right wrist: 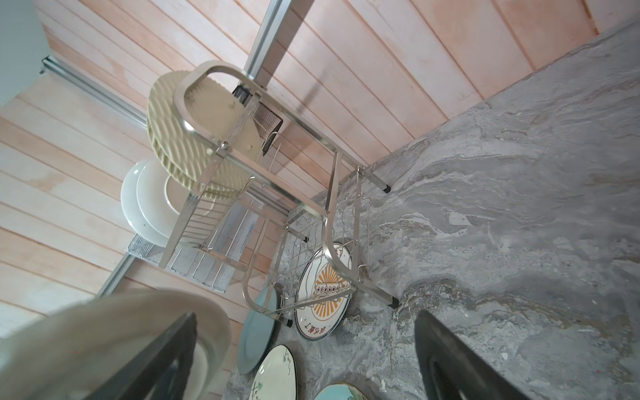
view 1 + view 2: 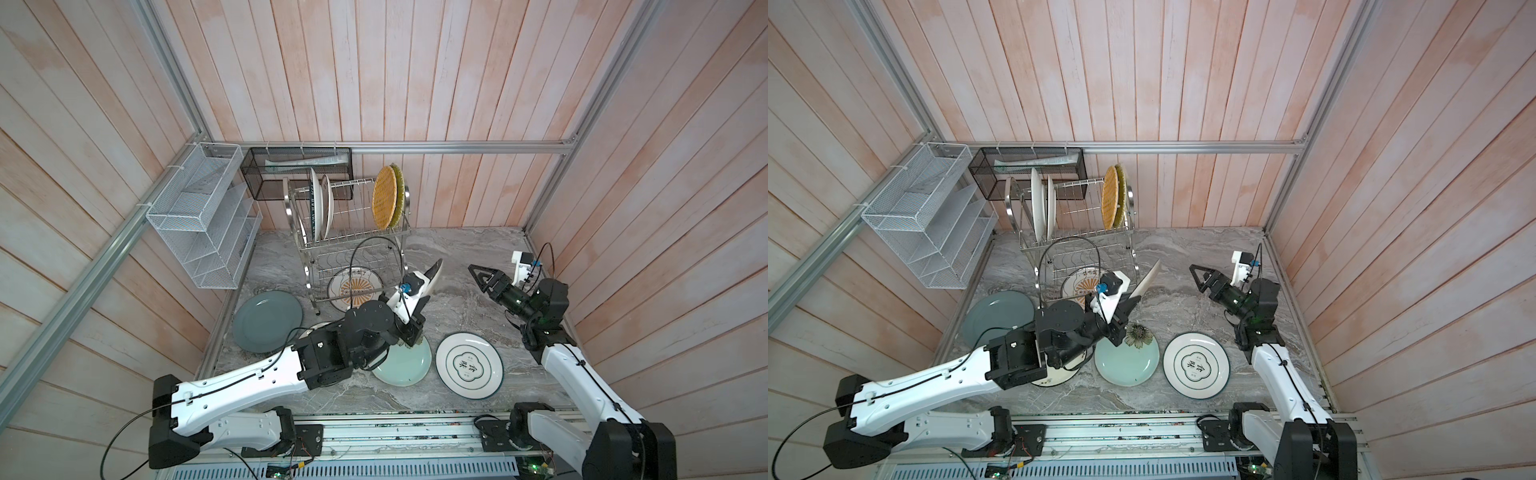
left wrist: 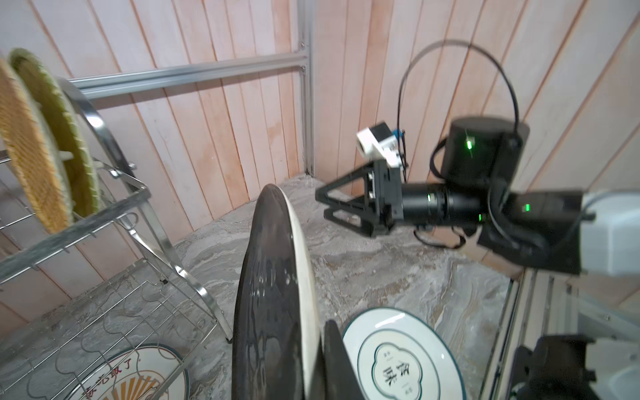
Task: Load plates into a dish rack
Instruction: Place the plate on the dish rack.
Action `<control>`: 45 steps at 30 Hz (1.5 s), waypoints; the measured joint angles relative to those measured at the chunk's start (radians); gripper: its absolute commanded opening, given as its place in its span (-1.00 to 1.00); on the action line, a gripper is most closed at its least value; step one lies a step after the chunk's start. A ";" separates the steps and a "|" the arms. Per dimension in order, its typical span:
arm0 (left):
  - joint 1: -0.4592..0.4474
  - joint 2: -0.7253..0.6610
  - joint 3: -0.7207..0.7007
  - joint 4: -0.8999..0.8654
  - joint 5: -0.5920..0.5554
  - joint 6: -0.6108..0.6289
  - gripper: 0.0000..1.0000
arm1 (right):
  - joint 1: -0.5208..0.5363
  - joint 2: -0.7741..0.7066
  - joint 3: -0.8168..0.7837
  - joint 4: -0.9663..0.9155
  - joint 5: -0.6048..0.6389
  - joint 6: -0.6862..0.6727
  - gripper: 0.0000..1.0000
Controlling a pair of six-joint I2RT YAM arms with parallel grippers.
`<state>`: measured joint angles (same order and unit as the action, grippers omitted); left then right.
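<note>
black plate [image 3: 273, 294], cream underside, on edge

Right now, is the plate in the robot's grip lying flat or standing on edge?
On edge: the plate stands nearly upright, pinched at its rim by the left end effector.

The dish rack [image 2: 357, 242] has open upper slots between white plates [image 2: 318, 208] and 2 woven plates [image 2: 384, 197].
</note>
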<state>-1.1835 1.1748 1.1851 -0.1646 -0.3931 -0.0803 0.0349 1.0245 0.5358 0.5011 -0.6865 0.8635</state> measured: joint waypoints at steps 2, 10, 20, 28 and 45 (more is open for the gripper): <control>0.009 0.000 0.066 -0.004 -0.034 -0.035 -1.00 | 0.039 -0.021 -0.025 0.025 0.000 -0.017 0.96; 0.032 0.013 0.221 0.108 -0.158 -0.003 -1.00 | 0.226 -0.068 -0.054 0.105 0.042 -0.125 0.95; 0.254 0.181 0.387 0.163 -0.216 0.014 -1.00 | 0.451 0.033 -0.076 0.195 0.114 -0.277 0.96; 0.426 0.333 0.482 0.148 -0.183 -0.082 -1.00 | 0.484 0.142 -0.110 0.284 0.120 -0.312 0.95; 0.487 0.501 0.582 0.154 -0.125 -0.196 -1.00 | 0.533 0.148 -0.110 0.318 0.121 -0.360 0.96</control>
<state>-0.6968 1.6756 1.7672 -0.0101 -0.5182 -0.2768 0.5674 1.1725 0.4255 0.8188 -0.5652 0.5034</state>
